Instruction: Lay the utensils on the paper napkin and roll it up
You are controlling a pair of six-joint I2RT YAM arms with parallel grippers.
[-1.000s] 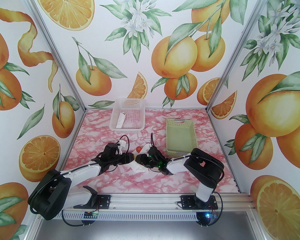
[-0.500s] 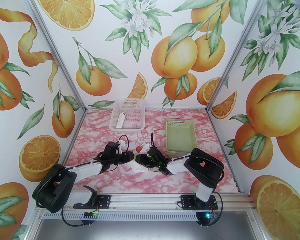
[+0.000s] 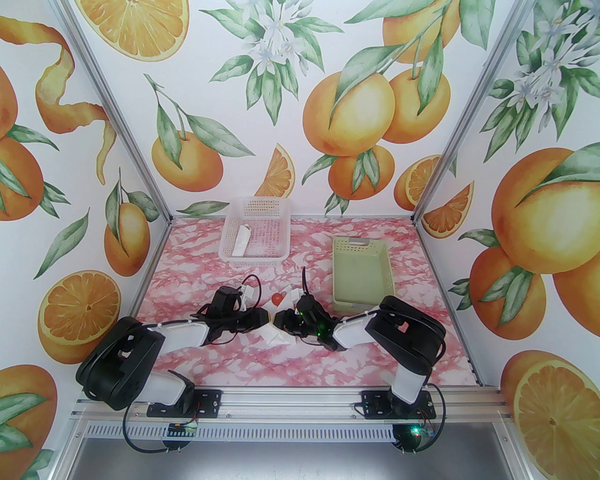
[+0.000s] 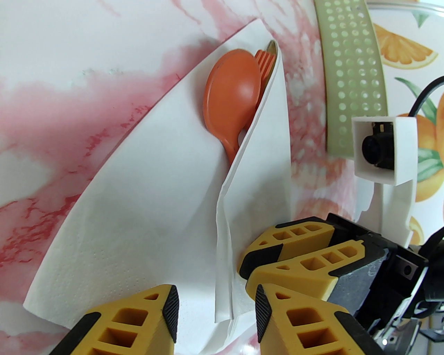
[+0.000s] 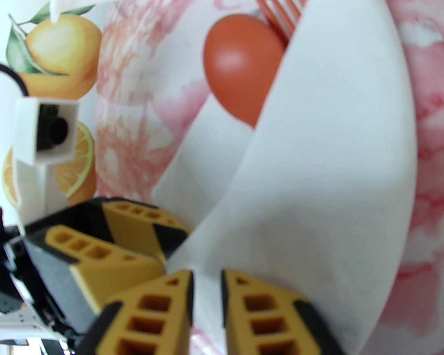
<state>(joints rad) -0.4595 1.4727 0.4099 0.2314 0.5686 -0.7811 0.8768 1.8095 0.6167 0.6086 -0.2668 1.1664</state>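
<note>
The paper napkin (image 3: 273, 333) lies at mid-table, folded over the utensils into a cone (image 4: 138, 208) (image 5: 329, 173). The red-orange spoon bowl (image 3: 277, 298) (image 4: 232, 93) (image 5: 242, 66) and the orange fork tines (image 4: 265, 62) (image 5: 281, 14) stick out of its far end. Both grippers meet over its middle. My left gripper (image 3: 267, 319) (image 4: 215, 294) (image 5: 173, 249) is open, its fingers straddling the napkin's folded edge. My right gripper (image 3: 277, 321) (image 5: 206, 277) (image 4: 248, 267) has its jaws a narrow gap apart, with white paper in the gap.
A white mesh basket (image 3: 276, 225) at the back left holds a slim white paper roll (image 3: 241, 241). A pale green crate (image 3: 361, 272) (image 4: 350, 69) stands to the right, close behind the right arm. The table is pink marble.
Both grippers have narrowed, the right one more. The left arm's shoulder and elbow have swung to the right, and its gripper stays at the napkin's middle.
</note>
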